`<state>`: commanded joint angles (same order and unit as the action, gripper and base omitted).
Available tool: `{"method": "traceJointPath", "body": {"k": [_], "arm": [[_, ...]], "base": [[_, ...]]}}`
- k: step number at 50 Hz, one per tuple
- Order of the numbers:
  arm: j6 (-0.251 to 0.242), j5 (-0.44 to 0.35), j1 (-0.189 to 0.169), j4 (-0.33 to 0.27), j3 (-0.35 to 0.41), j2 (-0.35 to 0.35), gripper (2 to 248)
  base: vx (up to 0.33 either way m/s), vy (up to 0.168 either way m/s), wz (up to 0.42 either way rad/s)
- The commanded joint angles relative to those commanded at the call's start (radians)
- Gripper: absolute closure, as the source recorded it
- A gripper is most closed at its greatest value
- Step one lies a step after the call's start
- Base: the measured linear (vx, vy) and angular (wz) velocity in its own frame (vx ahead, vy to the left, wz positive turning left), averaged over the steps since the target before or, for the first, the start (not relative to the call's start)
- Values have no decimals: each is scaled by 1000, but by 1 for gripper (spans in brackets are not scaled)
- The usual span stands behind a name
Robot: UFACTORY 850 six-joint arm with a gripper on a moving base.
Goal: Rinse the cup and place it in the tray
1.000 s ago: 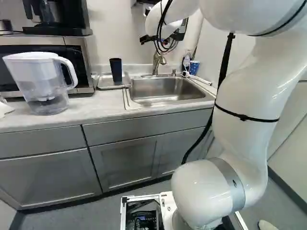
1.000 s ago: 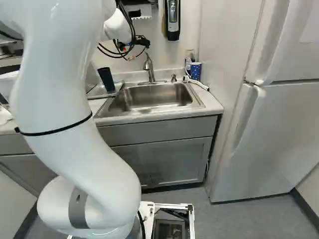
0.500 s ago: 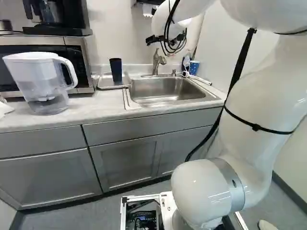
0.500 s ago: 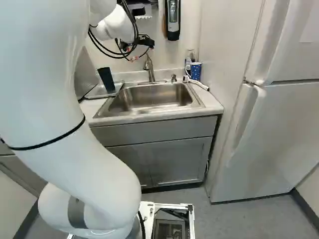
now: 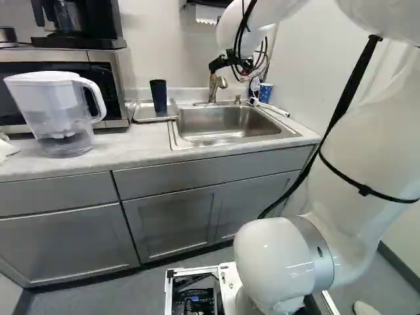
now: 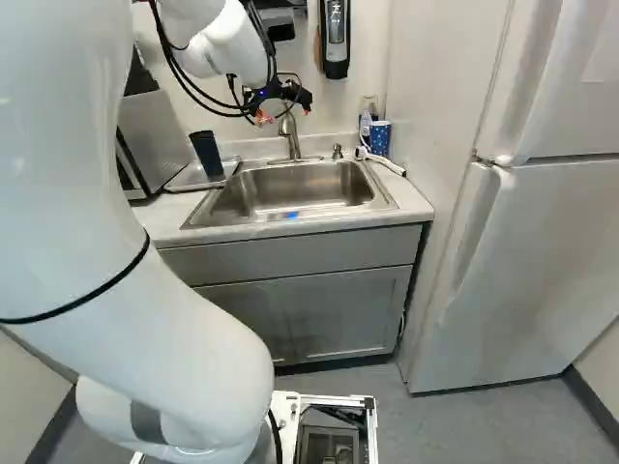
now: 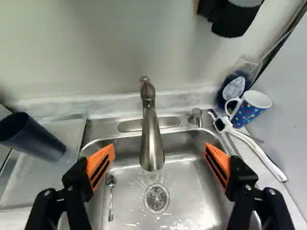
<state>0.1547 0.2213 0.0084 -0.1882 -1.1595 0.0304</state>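
Pale wall (image 7: 72, 48) behind the tap (image 7: 151, 139), which may be running; your hand (image 7: 159, 151) gapes empty. Fetching comes before rinsing: line up on the mug (image 7: 247, 112) and close.

Left base view: off-white back wall (image 5: 157, 52) at 11 o'clock. Coffee maker (image 5: 72, 23) between 10 and 11, on top of steel-and-black microwave (image 5: 117, 72) at 10. Light mottled countertop (image 5: 118, 147) runs 9 to 2 o'clock, gray cabinets (image 5: 170, 213) below, dark kickboard at their foot.

Right base view: black-and-gray wall dispenser (image 6: 335, 43) at 12 o'clock, pale upright panel (image 6: 440, 116) at 1 to 2. White two-door fridge (image 6: 542, 251) at 3, doors closed. Gray floor (image 6: 464, 416) at 5, dark baseboard (image 6: 590, 401) at 4. Room brightly lit.
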Motion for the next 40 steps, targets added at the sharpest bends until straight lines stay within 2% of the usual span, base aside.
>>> {"method": "traceJointPath", "body": {"k": [40], "arm": [[0,420,0,0,0,0,3]], "base": [[0,0,0]]}}
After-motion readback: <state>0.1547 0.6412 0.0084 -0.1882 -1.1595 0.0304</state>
